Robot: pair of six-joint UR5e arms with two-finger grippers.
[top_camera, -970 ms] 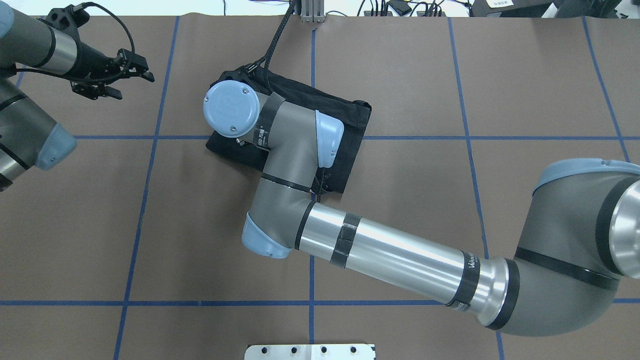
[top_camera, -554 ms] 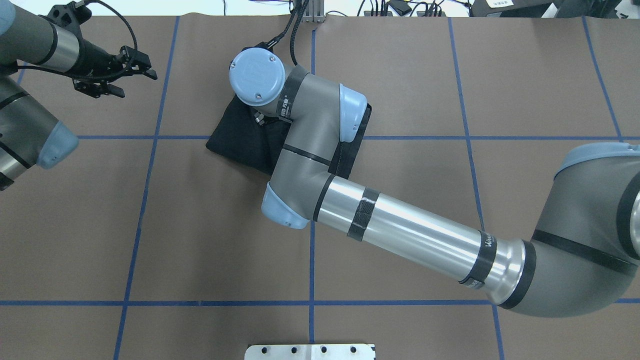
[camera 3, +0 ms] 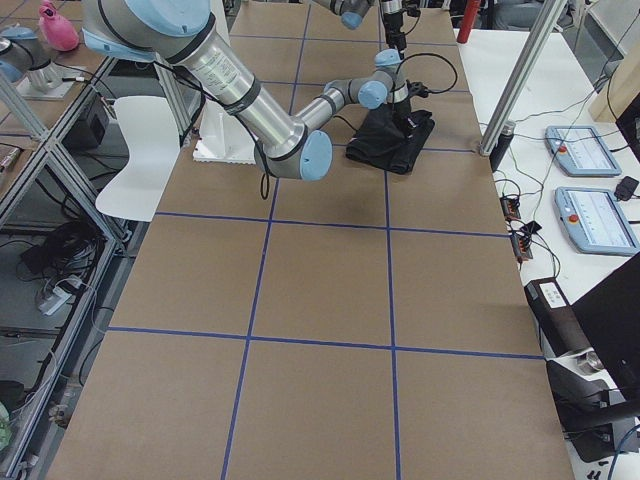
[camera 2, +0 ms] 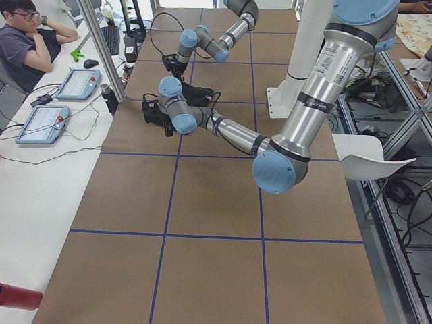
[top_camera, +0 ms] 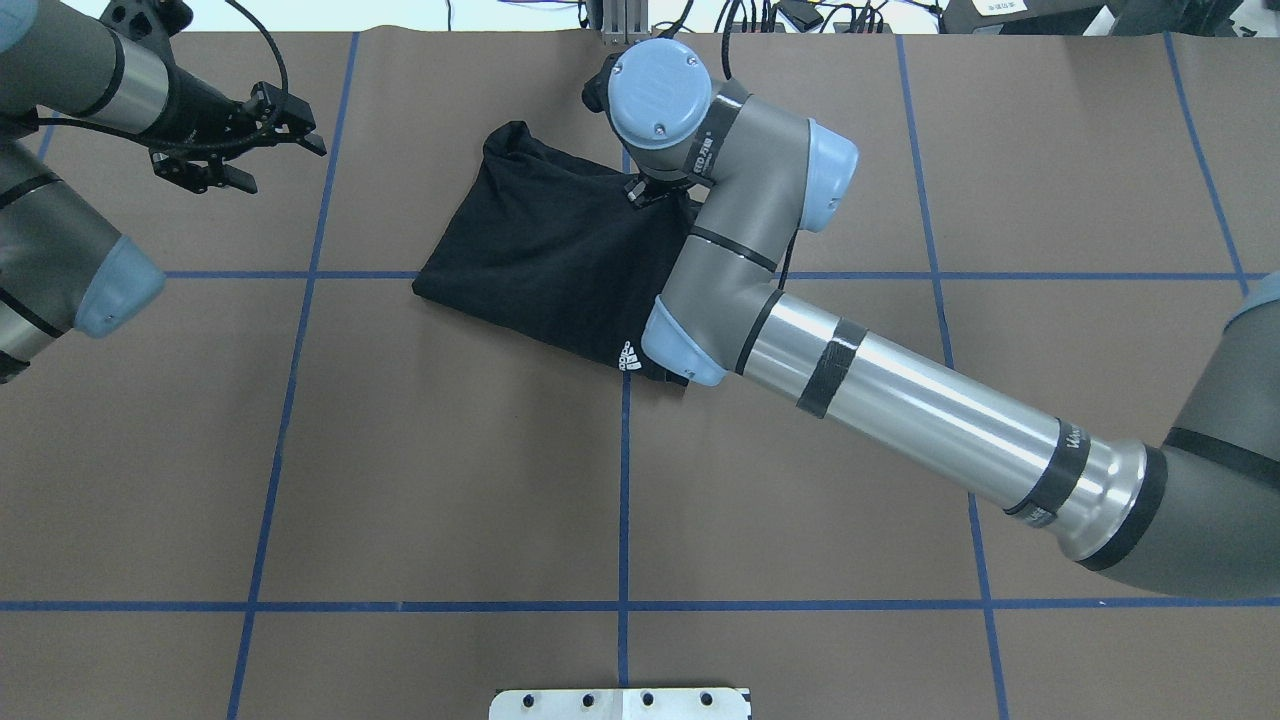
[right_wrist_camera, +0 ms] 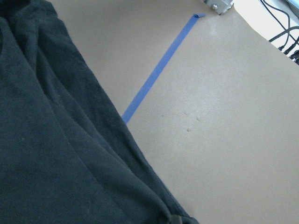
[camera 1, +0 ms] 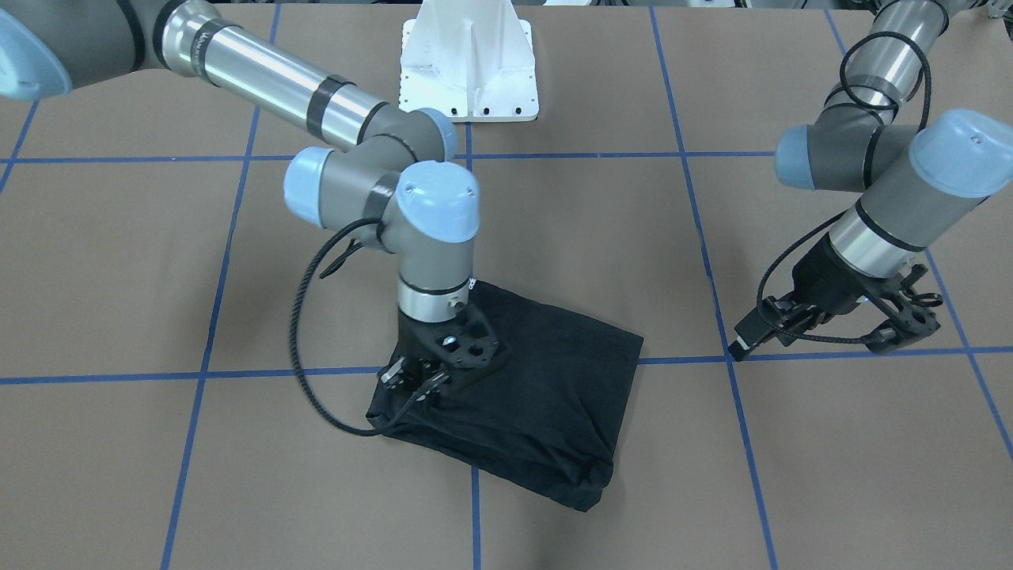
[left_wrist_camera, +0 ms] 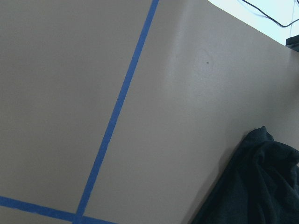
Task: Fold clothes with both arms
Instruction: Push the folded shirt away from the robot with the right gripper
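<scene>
Mostly folded, I judge: T-shirt (top_camera: 540,250) compact but rumpled; my right fingers (camera 1: 419,378) on its edge, grip hidden; left fingers (top_camera: 300,133) apart.

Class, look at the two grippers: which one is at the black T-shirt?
The right gripper, raised at the far edge of the T-shirt; the left gripper hangs well aside, jaws open, touching no cloth.

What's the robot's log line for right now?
T-shirt: folded, on table | right fingers: raised at its far corner, grip hidden | left fingers: open, hovering aside
</scene>
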